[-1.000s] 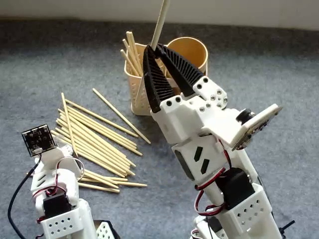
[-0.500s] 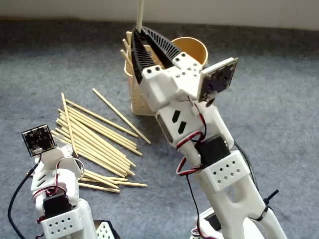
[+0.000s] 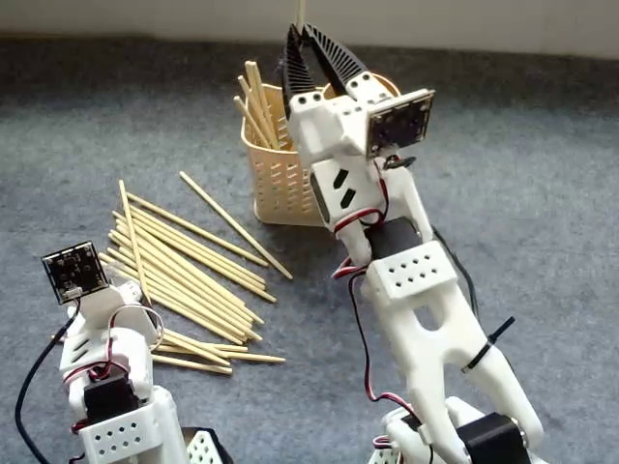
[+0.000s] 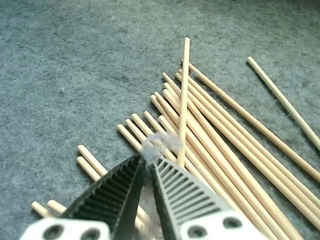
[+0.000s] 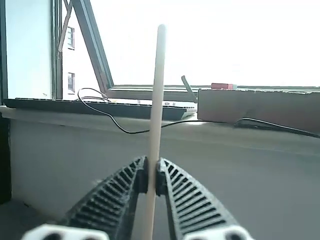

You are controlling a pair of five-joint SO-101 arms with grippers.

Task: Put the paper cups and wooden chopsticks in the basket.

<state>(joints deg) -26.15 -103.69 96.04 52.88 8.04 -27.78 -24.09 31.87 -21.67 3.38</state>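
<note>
Wooden chopstick (image 5: 159, 90) clamped upright in right tool (image 5: 151, 175) above basket (image 3: 280, 188), left tool (image 4: 149, 161) clenched over loose chopsticks (image 4: 225, 150)

12 o'clock: right gripper (image 3: 300, 31) over basket (image 3: 280, 184), pinching upright chopstick (image 3: 301, 12). 9 o'clock: loose chopsticks (image 3: 184, 261) piled.

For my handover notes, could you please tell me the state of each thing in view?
right gripper: shut on the held chopstick
held chopstick: upright, in the air
left gripper: shut, over the loose chopsticks
loose chopsticks: lying flat on the carpet
basket: upright, stored chopsticks standing inside
paper cup: upright, partly hidden
</note>
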